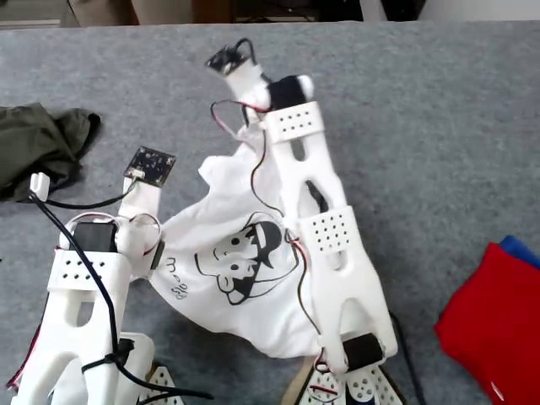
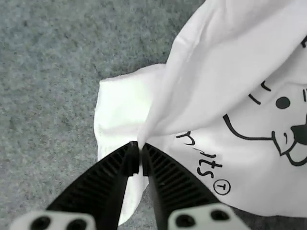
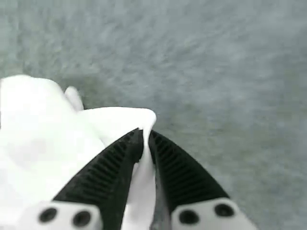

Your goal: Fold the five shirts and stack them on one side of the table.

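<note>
White shirt (image 1: 245,270), cartoon face printed in black on the front, lies in the centre of the high view. It is rumpled and spread loosely, not yet folded. One sleeve is bunched toward the upper middle, and the hem sags toward the lower centre.

Left gripper (image 2: 140,155): the jaws are pinched narrow on a ridge of white cloth just beside the print's lettering, so it is holding the shirt. In the high view the left arm (image 1: 84,287) sits at lower left, at the shirt's left edge.

Right gripper (image 3: 145,139): the jaws are closed down on a fold of the same white cloth, with grey table beyond it. The right arm (image 1: 325,228) runs from lower centre up across the shirt to its far end.

Outward from there:
- Olive shirt (image 1: 38,143) at the upper left edge, crumpled in a heap and, as we judge it, unfolded.
- Red shirt (image 1: 494,321) at the lower right edge, flat with straight sides, on top of a blue shirt (image 1: 519,249) of which a corner peeks out. We take these two for the stack begun, though the frame cuts them off.
- Grey table (image 1: 422,110) under it all.

Our reckoning is two shirts possibly done, one in hand at the very start of its fold, and the olive one waiting — four counted.
</note>
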`<state>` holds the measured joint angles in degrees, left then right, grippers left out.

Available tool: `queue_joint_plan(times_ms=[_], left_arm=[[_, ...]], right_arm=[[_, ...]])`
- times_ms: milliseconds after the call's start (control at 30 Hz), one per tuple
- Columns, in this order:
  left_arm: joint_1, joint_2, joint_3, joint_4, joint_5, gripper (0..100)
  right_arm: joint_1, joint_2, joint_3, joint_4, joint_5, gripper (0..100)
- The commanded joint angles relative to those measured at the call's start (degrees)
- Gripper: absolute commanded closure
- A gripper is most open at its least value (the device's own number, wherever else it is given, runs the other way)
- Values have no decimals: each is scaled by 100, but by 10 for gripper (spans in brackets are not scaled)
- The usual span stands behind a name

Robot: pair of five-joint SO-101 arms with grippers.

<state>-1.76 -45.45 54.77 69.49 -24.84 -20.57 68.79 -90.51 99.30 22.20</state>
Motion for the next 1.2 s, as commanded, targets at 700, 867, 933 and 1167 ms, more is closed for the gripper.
queue_joint_plan(times_ms=[700, 867, 933, 1167], left_arm=[[-211, 2211, -1327, -2127, 2295, 914], [-976, 3477, -2681, -1451, 2567, 752], [-1266, 3846, -3288, -976, 2567, 731], [-1820, 4629, -5257, 484, 2040, 732]], right_arm=[[1095, 760, -462, -1670, -818, 994], [1200, 831, -470, -1802, -862, 994], [1218, 848, -435, -1855, -826, 994], [1235, 848, -444, -1873, -818, 994]])
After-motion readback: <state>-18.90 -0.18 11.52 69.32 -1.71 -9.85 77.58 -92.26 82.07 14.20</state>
